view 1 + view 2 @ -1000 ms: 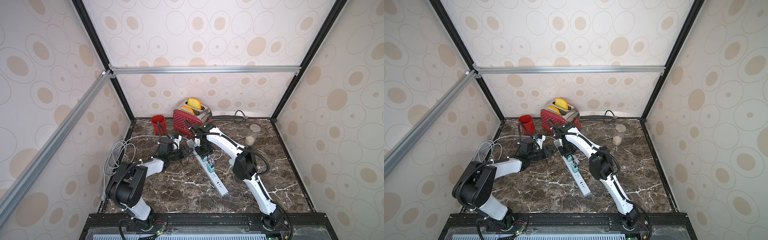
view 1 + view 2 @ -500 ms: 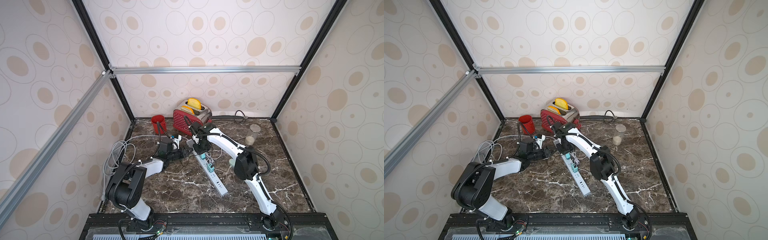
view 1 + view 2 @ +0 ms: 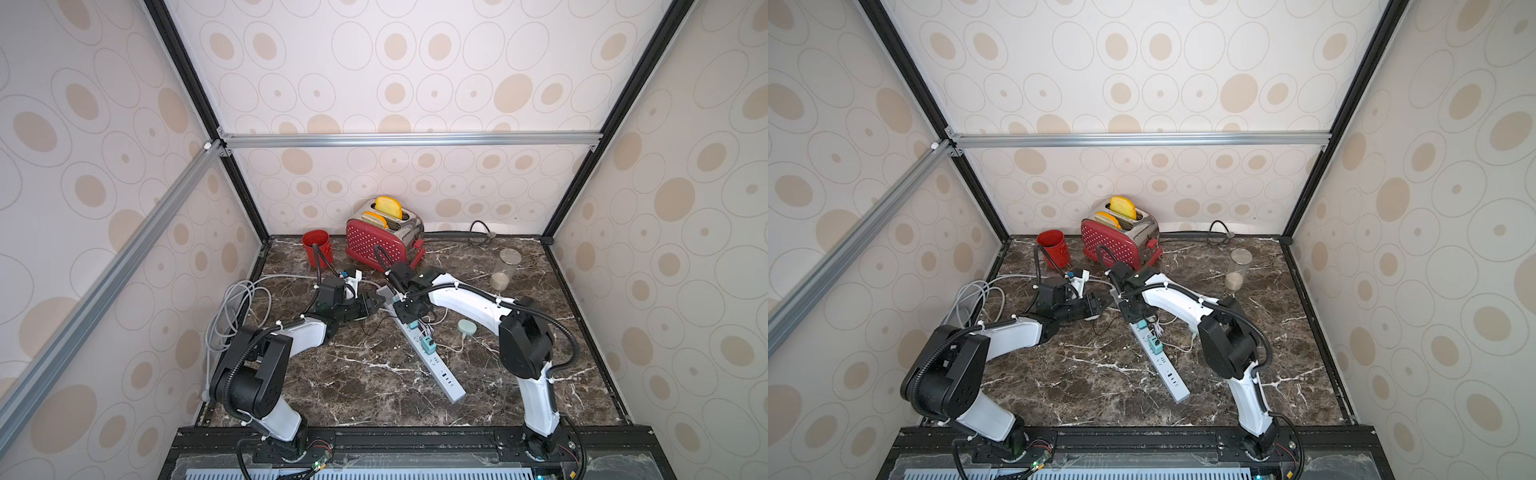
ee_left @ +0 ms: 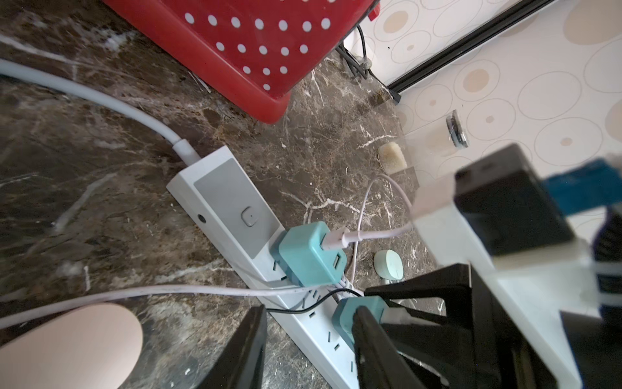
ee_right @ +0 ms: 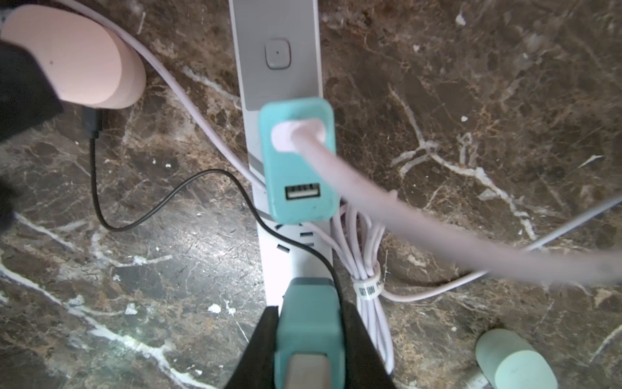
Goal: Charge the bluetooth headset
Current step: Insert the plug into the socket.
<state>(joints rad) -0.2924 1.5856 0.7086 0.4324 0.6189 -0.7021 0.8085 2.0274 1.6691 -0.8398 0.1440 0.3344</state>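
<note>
The bluetooth headset is a pink rounded case lying on the marble beside the white power strip. A thin black cable is plugged into it and runs across the strip. My left gripper is open with nothing between its fingers. The pink case sits just outside one finger, and I cannot tell if they touch. My right gripper is shut on a teal charger adapter standing on the strip. In both top views the two grippers meet at the strip's far end.
A second teal adapter with a pink cable sits nearer the strip's switch, and another farther along. A mint case lies right of the strip. A red toaster, red cup, glass jar and coiled grey cord surround the area.
My right gripper's jaws have narrowed onto the teal adapter. My right arm has swung, its elbow moving right; my left arm has hardly shifted.
</note>
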